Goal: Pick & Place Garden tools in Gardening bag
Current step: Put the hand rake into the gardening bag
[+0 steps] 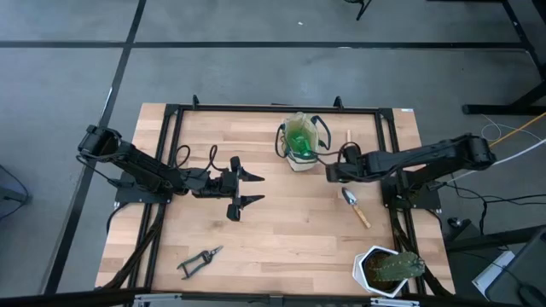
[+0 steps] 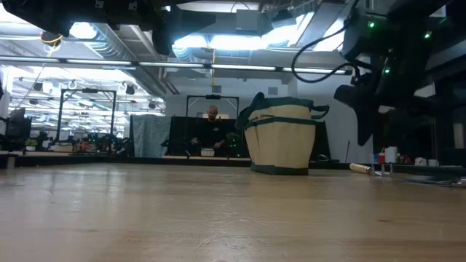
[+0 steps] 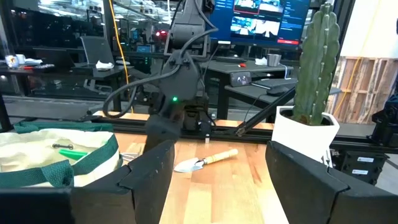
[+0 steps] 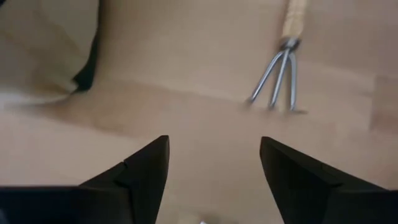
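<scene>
The tan-and-cream gardening bag (image 1: 299, 143) stands upright at the table's far middle, with the green spray bottle (image 1: 300, 136) inside it. The trowel (image 1: 356, 207) lies flat at the right, and the black-handled pruning shears (image 1: 200, 260) lie near the front left. A three-pronged hand fork (image 4: 277, 78) with a wooden handle lies beside the bag. My right gripper (image 4: 214, 146) hangs open just right of the bag, slanting down over bare wood between the fork and the trowel. My left gripper (image 1: 254, 188) waits open and level above the table's middle.
A white pot with a cactus (image 1: 388, 269) stands at the front right corner. A black metal frame (image 1: 171, 136) borders the table. Bare wood lies between the two grippers and in front of the bag (image 2: 284, 138).
</scene>
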You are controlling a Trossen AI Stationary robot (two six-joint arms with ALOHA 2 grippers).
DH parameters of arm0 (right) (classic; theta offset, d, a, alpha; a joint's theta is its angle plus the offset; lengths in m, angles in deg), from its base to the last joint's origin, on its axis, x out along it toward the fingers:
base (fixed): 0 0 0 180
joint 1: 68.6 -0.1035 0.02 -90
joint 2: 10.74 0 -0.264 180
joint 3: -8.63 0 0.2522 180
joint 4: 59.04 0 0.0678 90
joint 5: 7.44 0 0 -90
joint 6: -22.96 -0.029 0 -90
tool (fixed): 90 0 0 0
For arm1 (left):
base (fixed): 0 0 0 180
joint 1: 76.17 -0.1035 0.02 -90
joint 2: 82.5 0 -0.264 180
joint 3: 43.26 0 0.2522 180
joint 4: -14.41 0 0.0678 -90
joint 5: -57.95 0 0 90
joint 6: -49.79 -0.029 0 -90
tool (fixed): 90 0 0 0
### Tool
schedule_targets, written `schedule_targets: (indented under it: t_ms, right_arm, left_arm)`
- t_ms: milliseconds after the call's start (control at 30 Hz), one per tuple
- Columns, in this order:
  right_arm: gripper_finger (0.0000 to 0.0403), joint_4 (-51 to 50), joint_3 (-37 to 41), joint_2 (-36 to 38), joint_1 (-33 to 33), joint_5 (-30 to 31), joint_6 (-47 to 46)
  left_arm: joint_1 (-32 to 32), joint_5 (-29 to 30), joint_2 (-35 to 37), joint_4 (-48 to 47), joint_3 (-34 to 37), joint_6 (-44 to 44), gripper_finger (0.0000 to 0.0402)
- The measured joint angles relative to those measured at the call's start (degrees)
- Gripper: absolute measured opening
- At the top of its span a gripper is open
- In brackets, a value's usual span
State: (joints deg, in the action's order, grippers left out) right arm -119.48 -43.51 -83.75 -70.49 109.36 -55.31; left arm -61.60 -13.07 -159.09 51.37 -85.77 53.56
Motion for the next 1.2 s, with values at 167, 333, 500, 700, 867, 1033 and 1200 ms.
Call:
schedule_targets:
  t_ms: [167,333,500,700,867,1033,1200]
  right_arm:
    - [0.0249,-0.02,-0.01,-2.48,1.63,4.59,0.09]
    - [0.0245,0.01,-0.01,-4.55,3.58,6.64,0.24]
    - [0.0242,0.11,-0.03,-6.73,4.83,6.65,0.24]
    - [0.0242,0.14,-0.03,-9.96,5.84,6.76,0.55]
    - [0.0242,0.17,-0.03,-12.86,6.07,8.36,0.65]
    - [0.0242,0.47,-0.03,-15.38,6.31,9.21,0.66]
    - [0.0242,0.61,-0.03,-17.13,6.55,8.96,0.66]
  left_arm:
    - [0.0,0.0,-0.01,0.0,0.0,0.0,0.0251]
    - [0.0,0.0,0.01,0.01,0.0,0.0,0.0251]
    - [0.0,0.0,-0.01,0.02,0.0,0.0,0.0251]
    - [0.0,0.0,-0.01,0.02,0.0,0.0,0.0251]
    - [0.0,0.0,0.0,0.0,0.0,0.0,0.0251]
    - [0.0,0.0,0.01,0.0,0.0,0.0,0.0251]
    - [0.0,0.0,-0.01,0.02,0.0,0.0,0.0251]
